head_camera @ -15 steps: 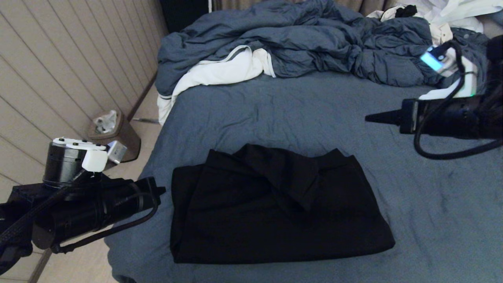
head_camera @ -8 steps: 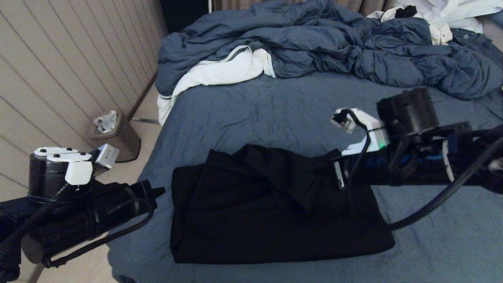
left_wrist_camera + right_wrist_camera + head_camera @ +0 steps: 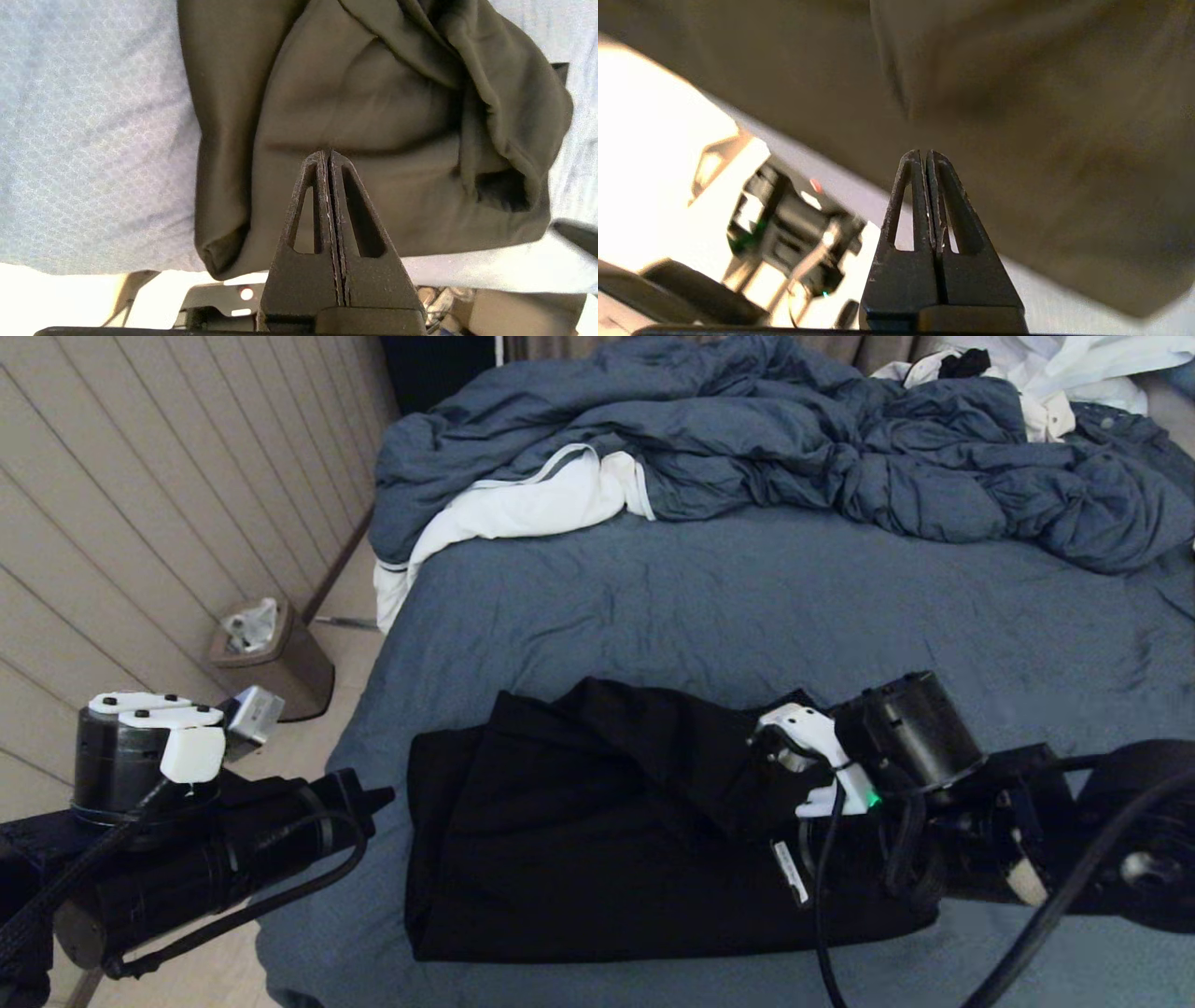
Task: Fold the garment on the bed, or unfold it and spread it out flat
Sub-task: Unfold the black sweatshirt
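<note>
1. Head view: the black hooded sweatshirt (image 3: 597,840) lies folded into a rough rectangle on the near part of the bed (image 3: 766,607), close to the bed's left edge. A loose flap is bunched across its top layer.
2. The right gripper (image 3: 928,154) reaches in low over the sweatshirt's right side, fingers pressed together with nothing between them. Its tip cannot be made out against the dark cloth in the head view.
3. The left gripper (image 3: 328,154) hovers just inside the bed's left edge, level with the sweatshirt's left side, fingers also together and empty.
4. Judged step: approach for a grasp, either to open the bundle or to tidy the fold. Which one is meant cannot be told.
5. To do it well, the fingers would need to part before touching cloth, then pinch a single edge or corner rather than the whole stack.
6. Taking both near corners at once should keep the fabric from dragging askew.
7. Risk: the bunched flap may catch and pull layers along. The crumpled blue-grey duvet (image 3: 747,439) at the far end is well apart.
</note>
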